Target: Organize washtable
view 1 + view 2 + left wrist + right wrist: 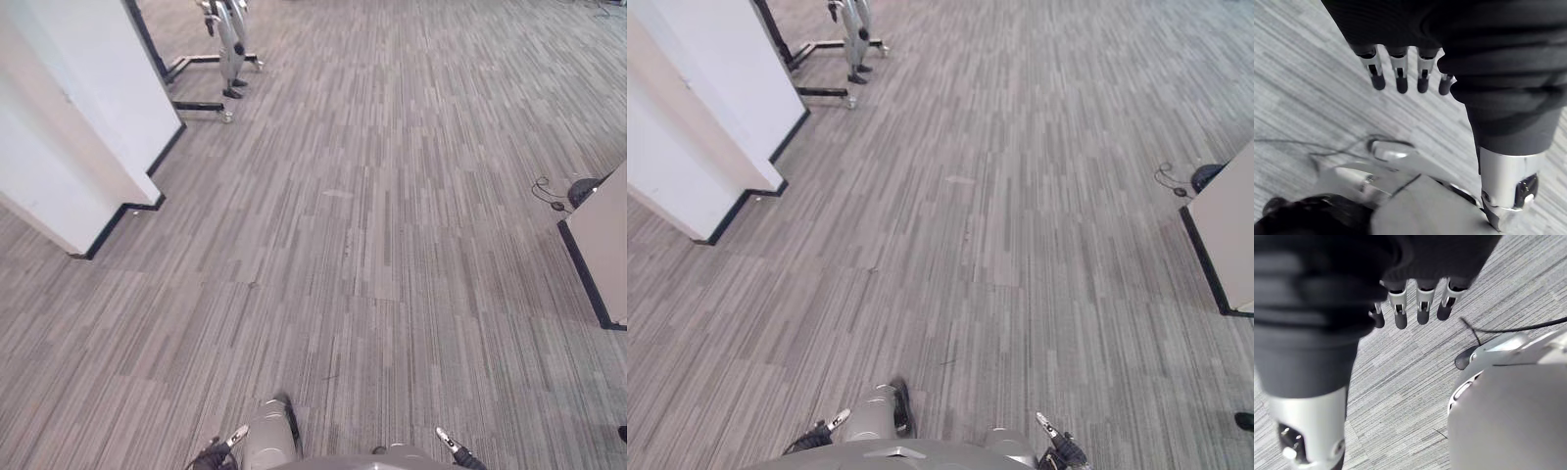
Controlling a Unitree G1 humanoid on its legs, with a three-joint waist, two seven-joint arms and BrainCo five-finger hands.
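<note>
Down at both sides, hanging slack with fingers straight, gripping nothing: left hand (1399, 78) and right hand (1422, 309). Cannot tell which way washtable lies (striped carpet (372, 245) and a white partition (78, 137) ahead), so neither judged nearer.

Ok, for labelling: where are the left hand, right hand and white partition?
left hand (1400, 74), left wrist view, a finger.
right hand (1423, 306), right wrist view, a finger.
white partition (69, 127), left eye view, its face.

Matt striped carpet floor (392, 245), smooth white panel (69, 127), shiny metal fingers (1373, 62)
</note>
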